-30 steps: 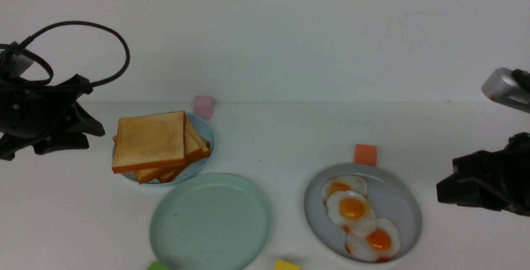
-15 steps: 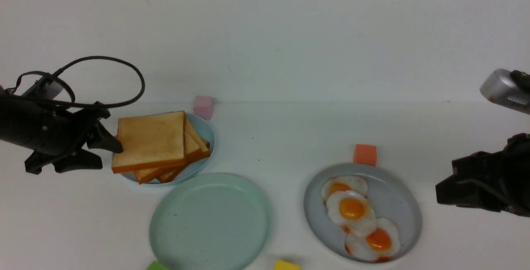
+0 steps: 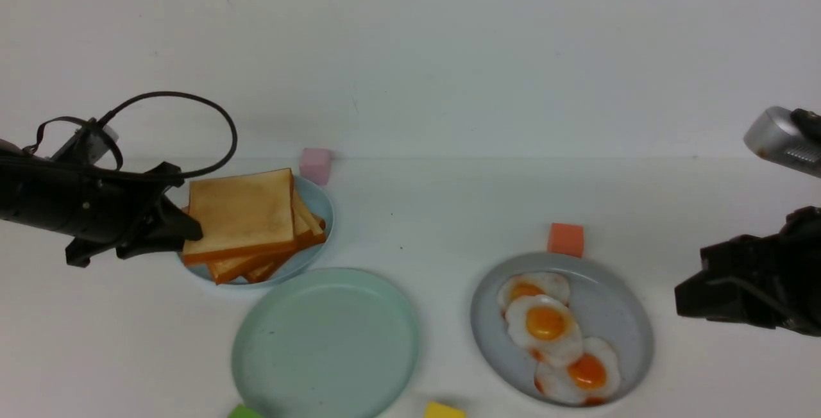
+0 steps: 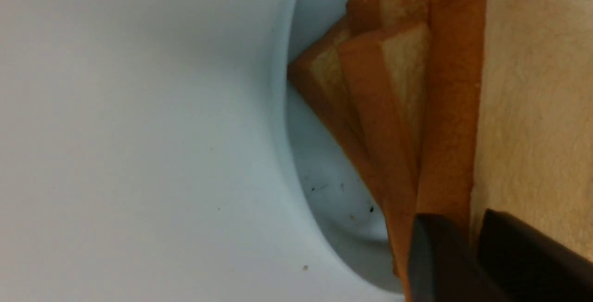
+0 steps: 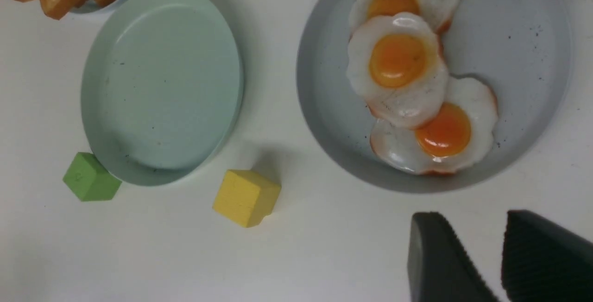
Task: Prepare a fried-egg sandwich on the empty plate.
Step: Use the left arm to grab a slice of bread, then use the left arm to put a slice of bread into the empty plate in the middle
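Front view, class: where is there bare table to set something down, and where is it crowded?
Free: the table stretch between pink cube and orange cube; the mint-green plate, empty. Crowded: the light-blue plate, where the left gripper grips the top toast slice; the speckled plate, holding eggs.

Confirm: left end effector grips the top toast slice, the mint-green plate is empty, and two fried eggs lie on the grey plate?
Not two: three fried eggs lie on the grey plate, overlapping, as the right wrist view shows. The left end effector does grip the top toast slice, and the mint-green plate is empty.
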Tool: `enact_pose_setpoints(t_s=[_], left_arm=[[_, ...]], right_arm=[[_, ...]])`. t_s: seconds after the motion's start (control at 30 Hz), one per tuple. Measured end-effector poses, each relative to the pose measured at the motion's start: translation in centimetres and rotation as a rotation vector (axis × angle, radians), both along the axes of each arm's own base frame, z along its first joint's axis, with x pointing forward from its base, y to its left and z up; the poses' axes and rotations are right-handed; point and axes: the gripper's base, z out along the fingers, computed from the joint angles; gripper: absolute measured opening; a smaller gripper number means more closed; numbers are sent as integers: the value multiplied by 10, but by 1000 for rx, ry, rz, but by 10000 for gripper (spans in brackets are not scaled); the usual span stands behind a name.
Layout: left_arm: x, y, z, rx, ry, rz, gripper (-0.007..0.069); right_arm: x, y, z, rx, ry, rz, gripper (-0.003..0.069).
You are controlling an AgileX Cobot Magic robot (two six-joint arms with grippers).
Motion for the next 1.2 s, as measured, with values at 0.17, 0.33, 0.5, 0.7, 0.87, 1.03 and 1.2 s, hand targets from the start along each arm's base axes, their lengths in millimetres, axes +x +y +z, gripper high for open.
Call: enact_pose_setpoints(t_s=[0.17, 0.33, 0.5, 0.7, 0.87, 1.03, 1.2], left_arm=[[-5, 0, 14, 26, -22, -33, -6], [-23, -10, 57, 23, -117, -109, -6], [-59, -49, 70, -20, -173, -205, -6], [-94, -87, 31, -20, -71, -274, -6], [-99, -91, 6, 26, -24, -226, -6], [-95, -90, -9, 20, 20, -204, -6], [-94, -92, -25, 0, 86, -215, 2]], right_arm=[[-1, 0, 0, -1, 5, 6, 241], [-1, 0, -1, -9, 4, 8, 241], [-1, -1, -1, -22, 2, 10, 241], [-1, -1, -1, -28, 8, 15, 241], [-3, -2, -3, -45, 24, 27, 241], [-3, -3, -3, -59, 25, 30, 241], [-3, -3, -3, -59, 25, 30, 241]])
